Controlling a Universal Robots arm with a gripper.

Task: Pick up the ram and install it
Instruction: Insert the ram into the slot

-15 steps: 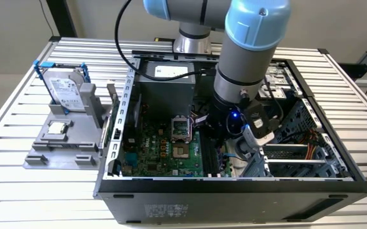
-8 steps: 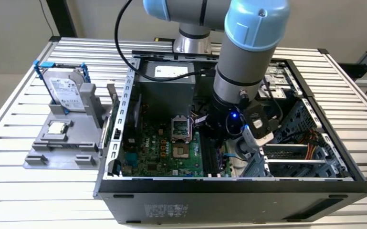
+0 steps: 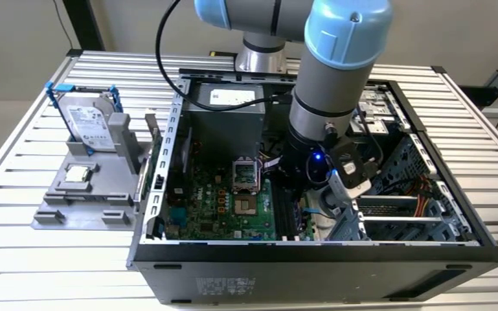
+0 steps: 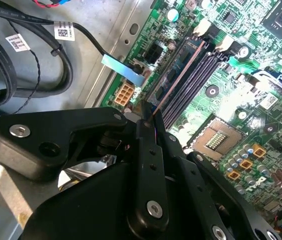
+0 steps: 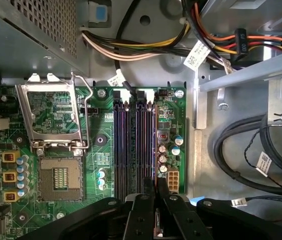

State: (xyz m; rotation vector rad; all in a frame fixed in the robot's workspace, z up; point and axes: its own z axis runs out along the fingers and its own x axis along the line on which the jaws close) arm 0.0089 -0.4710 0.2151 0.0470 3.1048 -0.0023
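Ram (image 4: 176,80) is pinched between the two fingers of the gripper (image 4: 148,119). The fingers are squeezed tight on it. In the second wrist view I see just its thin edge. It runs out from the fingertips and lines up with the slots (image 5: 135,145). I cannot tell if the ram is pushed all the way in.

I count four long dark slots, right under the fingertips in the first wrist view. Off to one side of the gripper is one socket (image 5: 58,177) with its metal lid (image 5: 51,110) flipped open. All of this sits on one green board (image 5: 93,120).

On the other side of the gripper lie thick black cables (image 5: 241,145). Two white tags (image 4: 63,31) hang on cables in the second wrist view. They have print on them, too small to read.

The board is inside one black case (image 3: 318,262) with its side off. The arm (image 3: 326,84) reaches down into it. Well away from the gripper, outside the case, is a grey stand (image 3: 85,201). It holds one drive (image 3: 89,126) in a blue frame and one small square chip (image 3: 78,173).

Everything rests on a silver table (image 3: 24,259) made of metal slats. A pale wall (image 3: 15,32) is behind it.
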